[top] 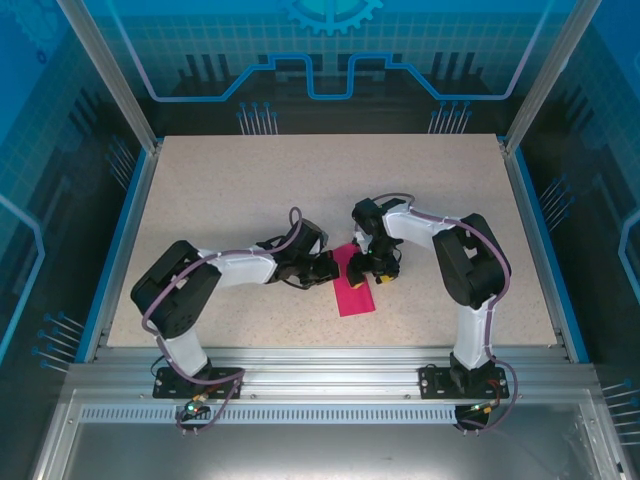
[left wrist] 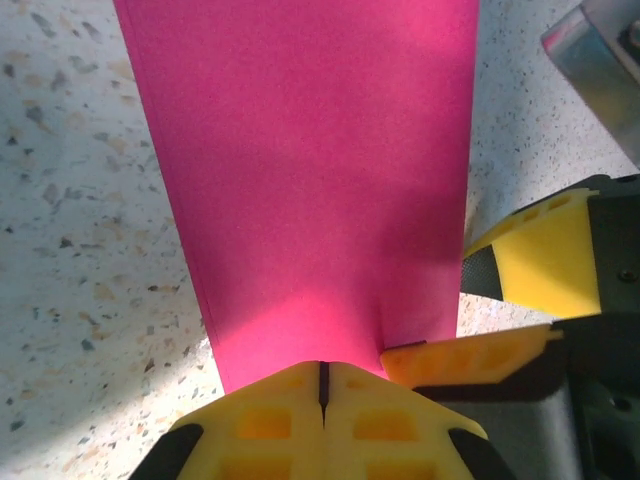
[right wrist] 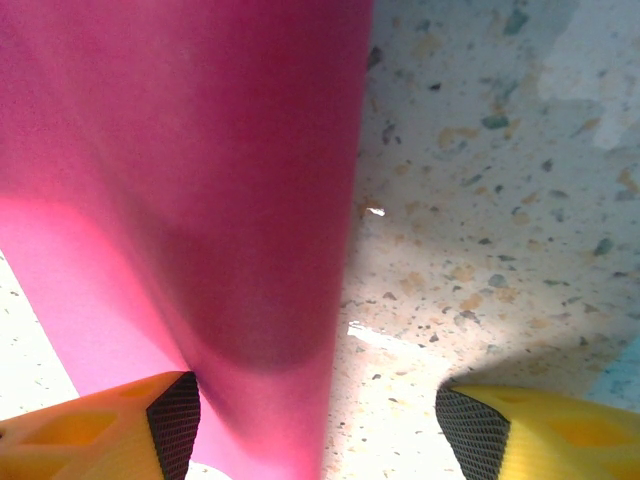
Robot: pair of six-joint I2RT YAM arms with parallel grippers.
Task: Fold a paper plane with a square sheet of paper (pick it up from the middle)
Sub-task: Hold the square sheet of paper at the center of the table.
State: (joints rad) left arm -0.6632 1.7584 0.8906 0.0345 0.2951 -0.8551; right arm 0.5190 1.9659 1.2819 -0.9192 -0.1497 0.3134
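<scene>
The square sheet of paper [top: 356, 288] is magenta and lies on the table folded into a long oblong [left wrist: 310, 170]. Its left edge shows two layers. No paper plane is in view. My left gripper [top: 326, 268] is shut, and its yellow fingertips [left wrist: 290, 395] rest on the paper. No paper shows in the slit between them. My right gripper [top: 373, 266] stands open across the paper's right edge [right wrist: 335, 300]. One of its fingers [right wrist: 150, 430] is over the paper, the other [right wrist: 520, 430] over bare table. One finger [left wrist: 470, 355] touches the paper beside my left tips, where the paper puckers.
The speckled tabletop [top: 230, 190] stretches out on all sides of the paper. Blue rails [top: 118, 240] border its left and right sides, and an aluminium frame [top: 320, 365] with both arm bases runs along the near edge.
</scene>
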